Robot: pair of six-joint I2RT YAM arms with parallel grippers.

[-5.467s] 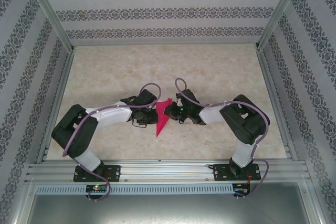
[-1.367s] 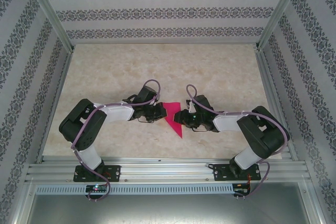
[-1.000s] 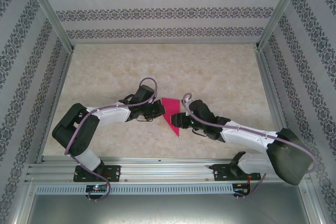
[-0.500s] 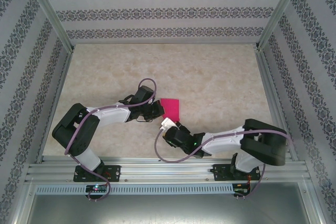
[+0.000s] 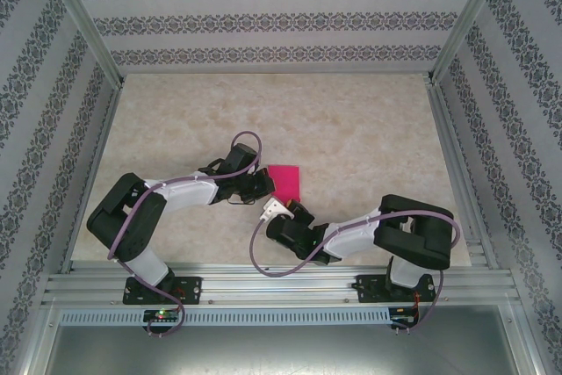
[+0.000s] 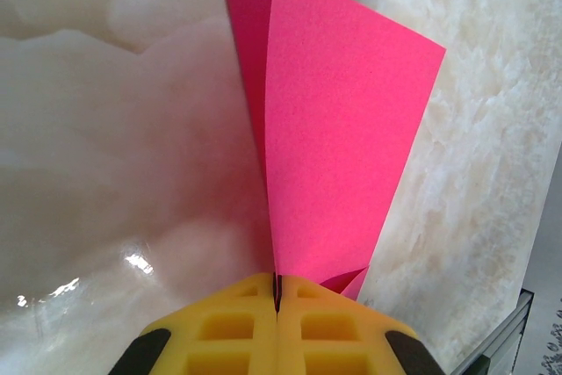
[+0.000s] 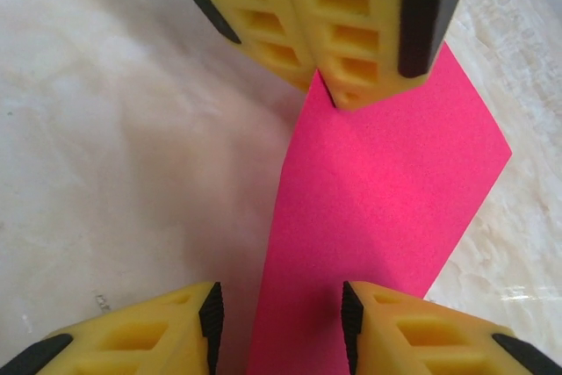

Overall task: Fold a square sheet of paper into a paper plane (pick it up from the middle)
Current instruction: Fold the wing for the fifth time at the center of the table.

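Observation:
The square sheet of paper [image 5: 284, 182], magenta-pink and folded into layers, is at mid-table. My left gripper [image 5: 266, 184] is shut on its left edge. In the left wrist view the yellow fingers [image 6: 228, 327] press together on the paper [image 6: 342, 147], which fans away from them in two layers. My right gripper [image 5: 274, 209] sits just near of the paper, pointing up at it, open. In the right wrist view its gripper [image 7: 279, 327] has the paper's [image 7: 386, 173] near end running between the spread fingers, and the left gripper's fingers [image 7: 342, 41] clamp the far end.
The marble-look table [image 5: 369, 129] is boxed in by patterned walls and metal posts. An aluminium rail [image 5: 281, 287] runs along the near edge by the arm bases. The right arm's elbow [image 5: 417, 230] is folded back at the near right.
My right gripper left the paper's right edge and swung round to its near side, the arm folding back. The paper turned from a hanging triangle to a squarer shape. The left gripper shifted a little.

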